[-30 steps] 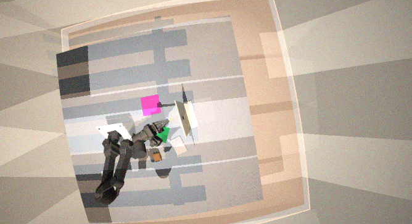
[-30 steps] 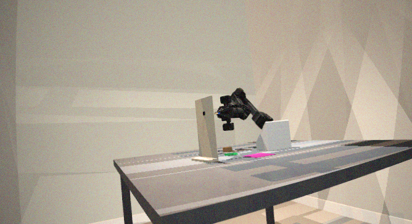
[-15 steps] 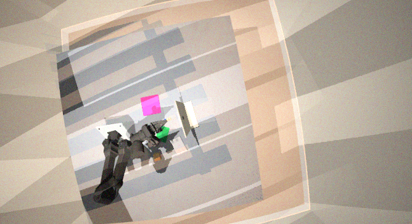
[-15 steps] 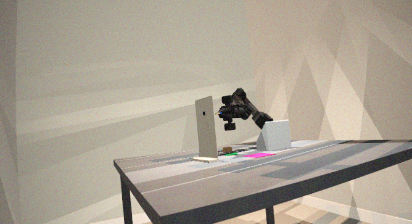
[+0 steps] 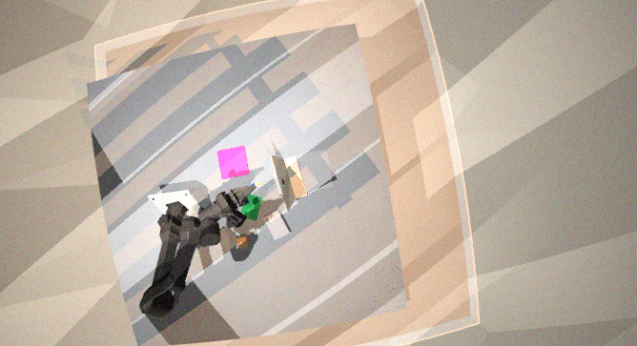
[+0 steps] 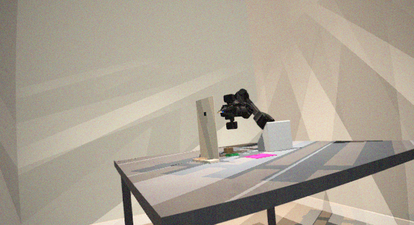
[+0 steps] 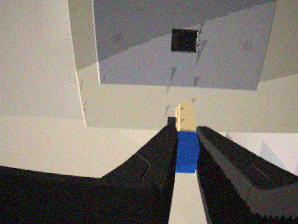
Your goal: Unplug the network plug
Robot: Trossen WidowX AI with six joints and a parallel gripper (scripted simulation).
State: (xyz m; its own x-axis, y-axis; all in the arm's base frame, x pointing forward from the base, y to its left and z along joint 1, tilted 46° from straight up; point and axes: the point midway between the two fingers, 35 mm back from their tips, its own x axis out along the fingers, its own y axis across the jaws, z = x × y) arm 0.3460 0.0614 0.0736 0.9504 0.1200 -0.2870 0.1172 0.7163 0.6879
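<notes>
My gripper (image 5: 256, 185) (image 6: 221, 111) (image 7: 185, 136) is shut on the plug (image 7: 187, 150), which has a blue body and a cream front end. In the wrist view the plug is fully out of the socket (image 7: 184, 40), whose dark square opening shows empty above the plug's tip. The upright panel (image 5: 284, 183) (image 6: 208, 131) stands in front of the fingers with a gap. The plug is held high above the table. The magenta marked square (image 5: 233, 161) (image 6: 261, 155) lies flat on the table, beside and below the gripper. The tab on the plug is hard to make out.
A green object (image 5: 252, 207) (image 6: 232, 154) and an orange-brown block (image 5: 242, 241) (image 6: 228, 150) are on the table under the arm. A white upright box (image 5: 167, 200) (image 6: 279, 136) stands near the arm. A small pale piece (image 5: 278, 227) lies near the panel's foot.
</notes>
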